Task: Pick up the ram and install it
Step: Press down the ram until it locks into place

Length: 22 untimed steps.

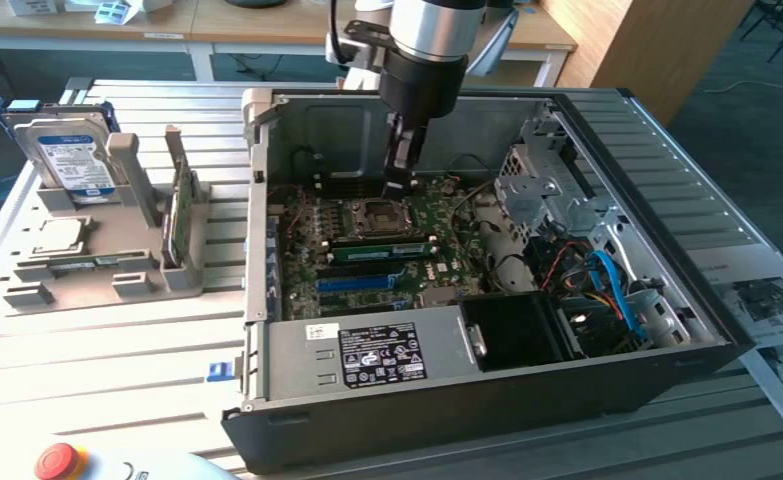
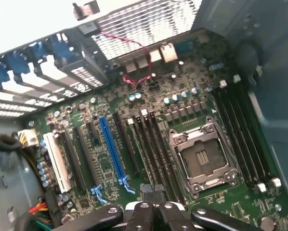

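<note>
Down inside the computer case [image 1: 711,330], the pincer [image 1: 401,180] is clenched, hovering over the motherboard's [image 2: 149,103] memory slots [image 2: 153,144]; the ram [image 1: 384,249] lies seated in a slot, beside the processor socket [image 1: 371,216].

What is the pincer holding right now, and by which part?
Nothing, it seems: the pincer is shut above the motherboard inside the case, with no stick in it.
</note>
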Each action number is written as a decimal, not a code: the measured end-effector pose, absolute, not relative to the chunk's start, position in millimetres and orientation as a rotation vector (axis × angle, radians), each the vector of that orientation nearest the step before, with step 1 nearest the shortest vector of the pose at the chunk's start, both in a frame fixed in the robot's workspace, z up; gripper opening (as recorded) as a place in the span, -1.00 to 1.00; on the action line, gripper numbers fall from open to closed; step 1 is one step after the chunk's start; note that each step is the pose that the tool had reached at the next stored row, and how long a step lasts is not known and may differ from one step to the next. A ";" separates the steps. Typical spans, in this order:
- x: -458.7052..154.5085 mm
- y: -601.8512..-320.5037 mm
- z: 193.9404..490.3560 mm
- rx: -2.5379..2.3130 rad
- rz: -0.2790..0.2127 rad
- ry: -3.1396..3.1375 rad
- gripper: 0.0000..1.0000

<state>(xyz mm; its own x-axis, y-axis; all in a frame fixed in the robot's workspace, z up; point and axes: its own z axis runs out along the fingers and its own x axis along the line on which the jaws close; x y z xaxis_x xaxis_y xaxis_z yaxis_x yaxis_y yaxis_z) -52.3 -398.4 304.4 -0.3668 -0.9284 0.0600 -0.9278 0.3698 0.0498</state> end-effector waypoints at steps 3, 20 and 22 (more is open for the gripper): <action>-52.3 -398.5 304.4 1.665 -0.014 -2.572 -0.80; -52.3 -398.4 304.4 1.351 -0.027 -2.751 -0.80; -52.3 -398.5 304.4 1.316 -0.027 -2.768 -0.80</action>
<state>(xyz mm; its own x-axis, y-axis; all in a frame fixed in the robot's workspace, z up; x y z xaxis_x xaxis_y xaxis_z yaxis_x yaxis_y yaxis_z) -52.3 -398.5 304.4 -0.6290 -0.7750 0.0614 -0.7736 0.6318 0.0487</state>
